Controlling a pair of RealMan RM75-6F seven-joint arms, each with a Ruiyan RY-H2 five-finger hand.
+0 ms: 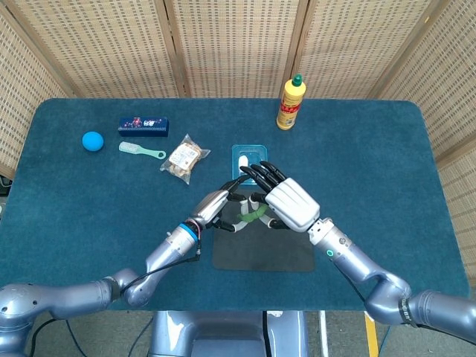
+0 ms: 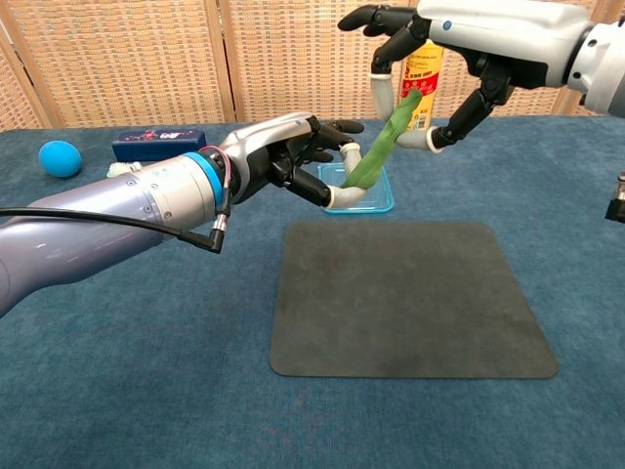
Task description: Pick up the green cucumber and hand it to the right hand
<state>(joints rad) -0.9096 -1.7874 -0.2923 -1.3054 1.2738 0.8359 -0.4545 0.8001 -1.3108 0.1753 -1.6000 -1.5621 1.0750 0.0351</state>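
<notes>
My left hand [image 2: 288, 161] holds the green cucumber [image 2: 378, 147] by its lower end, above the table and tilted up to the right. The cucumber's top end reaches between the fingers of my right hand [image 2: 459, 49], which holds it too. In the head view the left hand [image 1: 217, 206] and right hand [image 1: 286, 202] meet over the back edge of the dark mat [image 1: 264, 253], and only a bit of the cucumber [image 1: 253, 216] shows between them.
A small teal tray [image 1: 247, 155] lies just behind the hands. A yellow bottle [image 1: 291, 103] stands at the back. A snack bag [image 1: 184, 158], a green brush [image 1: 141, 150], a blue box [image 1: 143, 125] and a blue ball [image 1: 92, 140] lie at the back left.
</notes>
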